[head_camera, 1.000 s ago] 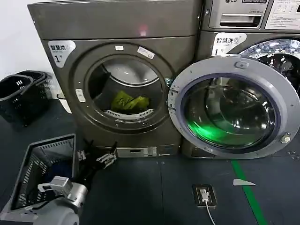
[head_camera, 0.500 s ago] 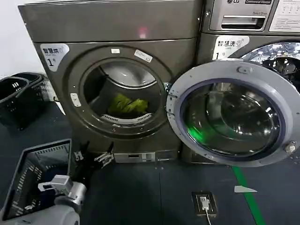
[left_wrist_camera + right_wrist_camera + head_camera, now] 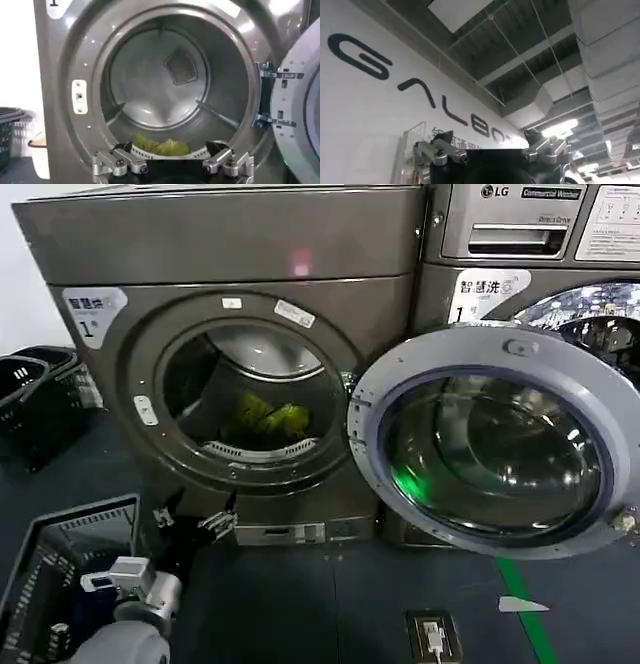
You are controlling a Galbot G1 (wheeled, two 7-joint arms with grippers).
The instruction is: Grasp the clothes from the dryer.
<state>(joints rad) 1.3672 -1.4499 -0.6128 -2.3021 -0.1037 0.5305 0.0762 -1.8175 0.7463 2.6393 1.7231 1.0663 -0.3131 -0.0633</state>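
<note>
Left gripper (image 3: 195,524): fingers spread, empty, lower left, below the dryer (image 3: 250,294) mouth.
Right gripper (image 3: 492,150): fingers spread, empty, facing a wall (image 3: 365,110).
Clothes (image 3: 160,146): low in the drum.

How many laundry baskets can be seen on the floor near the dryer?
2, perhaps more hidden. One grey basket lies at the lower left beside the left gripper; one black basket stands left of the dryer, possibly stacked.

The clothes (image 3: 265,420) are lying inside the dryer (image 3: 230,334), whose door (image 3: 490,449) is swinging open to the right; a basket (image 3: 60,574) is sitting near left on the floor.
</note>
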